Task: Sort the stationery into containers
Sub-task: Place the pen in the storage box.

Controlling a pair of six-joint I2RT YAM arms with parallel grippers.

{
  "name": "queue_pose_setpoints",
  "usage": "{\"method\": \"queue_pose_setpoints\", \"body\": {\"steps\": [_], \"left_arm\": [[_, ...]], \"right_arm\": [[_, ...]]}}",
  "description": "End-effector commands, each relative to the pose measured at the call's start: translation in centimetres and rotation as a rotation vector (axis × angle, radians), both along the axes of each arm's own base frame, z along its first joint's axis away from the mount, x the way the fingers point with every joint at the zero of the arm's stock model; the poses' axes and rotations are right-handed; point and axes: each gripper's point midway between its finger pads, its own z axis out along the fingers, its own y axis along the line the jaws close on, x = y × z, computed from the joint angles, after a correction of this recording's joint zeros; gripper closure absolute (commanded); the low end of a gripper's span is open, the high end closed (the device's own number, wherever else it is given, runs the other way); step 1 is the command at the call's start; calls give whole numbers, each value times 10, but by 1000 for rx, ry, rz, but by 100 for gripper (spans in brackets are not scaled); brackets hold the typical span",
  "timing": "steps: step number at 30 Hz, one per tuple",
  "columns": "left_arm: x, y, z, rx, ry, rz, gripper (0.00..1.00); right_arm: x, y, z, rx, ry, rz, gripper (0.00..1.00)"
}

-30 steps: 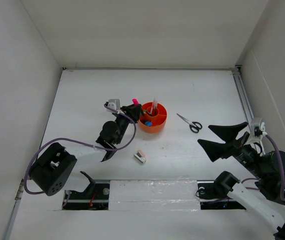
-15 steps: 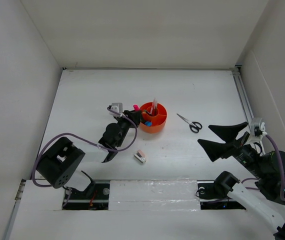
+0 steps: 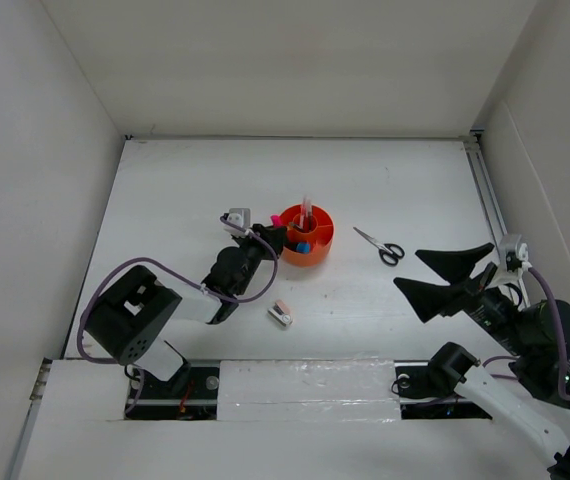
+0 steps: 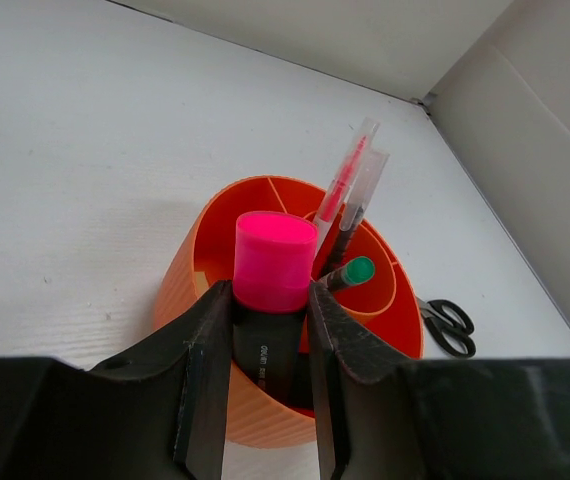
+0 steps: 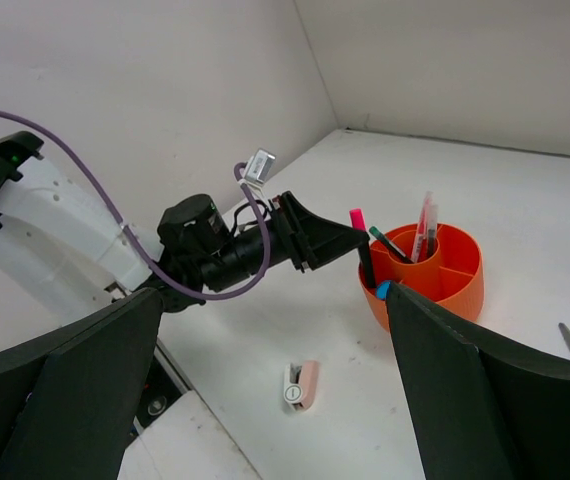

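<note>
Now left tool: grips marker, shifted right over organiser, mid-frame.
Right tool: jaws spread, idle, lower right.
Meaning: release next; clip, scissors wait.

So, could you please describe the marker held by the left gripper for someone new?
Find the round orange organiser near the table's middle. At its left rim, the left gripper is shut on an upright black marker. Its fat bright pink cap sets it apart from the thin pens beside it.

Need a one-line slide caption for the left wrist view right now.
Left tool grips the pink-capped marker upright at the orange organiser's near edge, scissors lying beyond.
</note>
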Motion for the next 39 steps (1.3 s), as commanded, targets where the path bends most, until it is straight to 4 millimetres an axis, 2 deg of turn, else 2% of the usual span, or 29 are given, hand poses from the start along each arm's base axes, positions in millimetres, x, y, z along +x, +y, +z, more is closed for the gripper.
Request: {"method": "queue_pose_setpoints", "body": {"steps": [1,3,5,11,13,19,21,22,23,24,27,29,32,33,34,35,36,37,39], "left_arm": [[0,-9,62,-159,-169,-29,100],[0,-9,60,-164,-157,-30,100],[-1,-11,60,-163,-158,-41,81],[-3,-8,74,-186,-185,-41,58],[-8,-10,82,-193,-205,-51,53],[-18,-12,85,-201,-211,-71,42],[-26,-7,104,-241,-261,-81,40],[-27,-6,98,-243,-245,-84,38],[-33,-3,106,-254,-261,-93,25],[-35,-2,112,-261,-270,-93,0],[-44,5,124,-250,-268,-86,0],[-43,15,124,-228,-247,-45,0],[-36,36,116,-177,-97,78,0],[-41,44,126,-243,-70,99,0],[-41,53,108,-221,29,154,0],[-40,69,104,-247,70,243,0],[-43,77,101,-273,110,275,0],[-54,87,93,-307,185,302,0],[-65,94,99,-329,187,292,0]], "right_arm": [[-3,-1,15,17,-37,6,1],[-3,-1,15,17,-37,6,1],[-1,0,11,10,-30,6,1],[0,2,12,10,-30,6,1],[0,2,12,10,-30,6,1],[0,2,12,10,-30,6,1],[0,2,12,10,-30,6,1],[0,2,12,10,-30,6,1],[0,2,12,10,-30,6,1],[0,2,12,10,-30,6,1],[6,3,7,8,-7,-12,1],[13,0,2,4,23,-48,1],[27,3,-11,-34,89,-91,1],[32,8,-16,-45,115,-89,1],[34,9,-20,-59,129,-90,1],[35,13,-26,-73,142,-80,1],[34,15,-23,-58,137,-67,1],[36,19,-29,-71,148,-59,1],[37,23,-33,-62,155,-46,1]]}}
